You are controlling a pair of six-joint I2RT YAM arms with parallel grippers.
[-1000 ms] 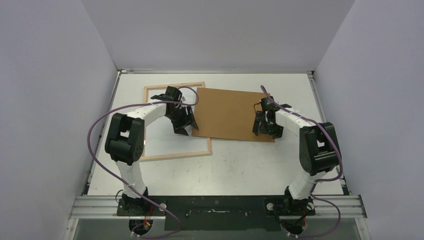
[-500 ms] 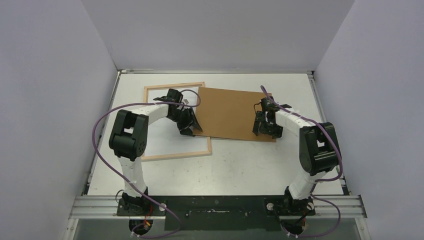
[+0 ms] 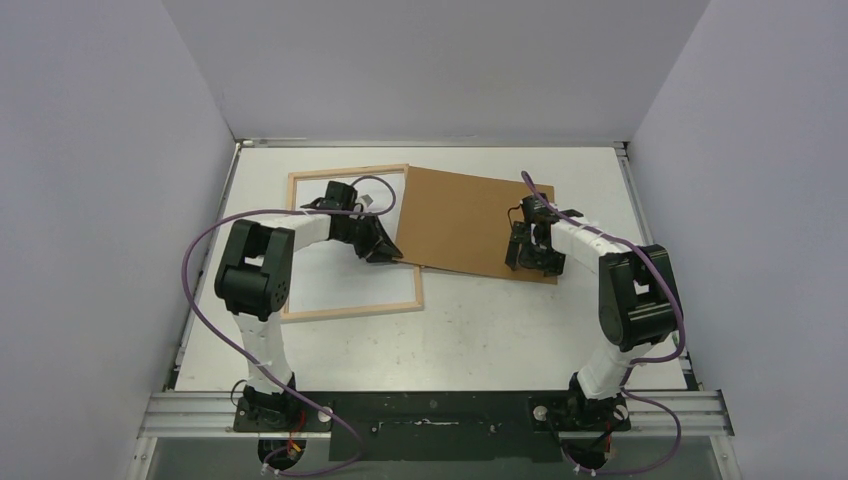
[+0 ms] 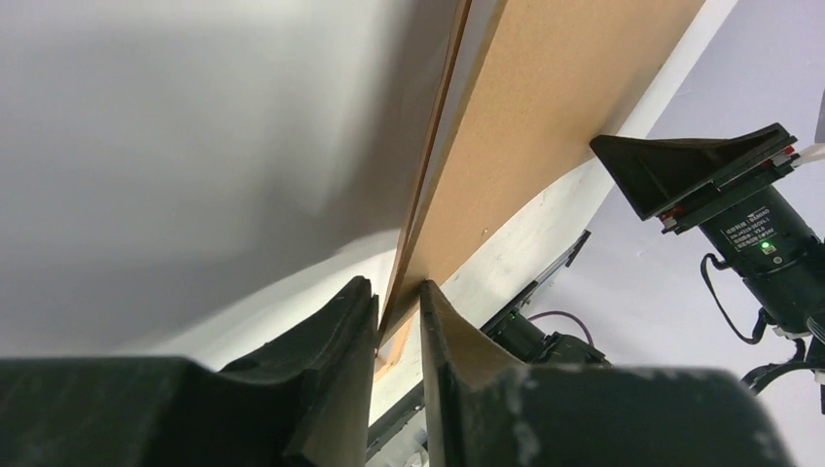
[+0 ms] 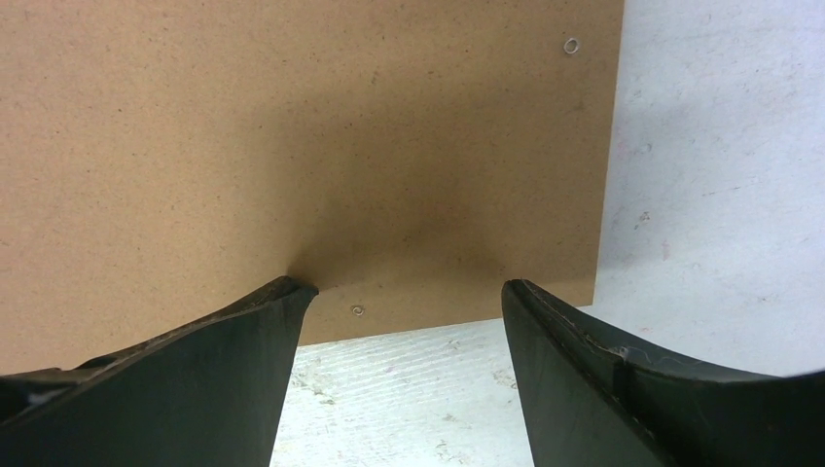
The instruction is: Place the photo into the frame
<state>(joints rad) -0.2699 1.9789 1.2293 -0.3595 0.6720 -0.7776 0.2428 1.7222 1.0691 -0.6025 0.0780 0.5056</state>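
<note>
Frame point(image 3: 350, 310) beneath bent left arm point(image 3: 300, 225); left pincer point(image 4: 397, 292) tight on board point(image 3: 470, 225), right pincer point(image 5: 409, 287) wide.

Left arm bent, reaching forward and right; left gripper point(image 4: 399, 316) fingers nearly together, pinching backing board point(image 4: 525, 117) edge. Right arm elbow raised, right gripper point(image 5: 409, 292) pointing down, fingers spread wide.

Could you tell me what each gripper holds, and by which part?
The left gripper pinches the brown board by its left edge; the right gripper is open, holding nothing.
</note>
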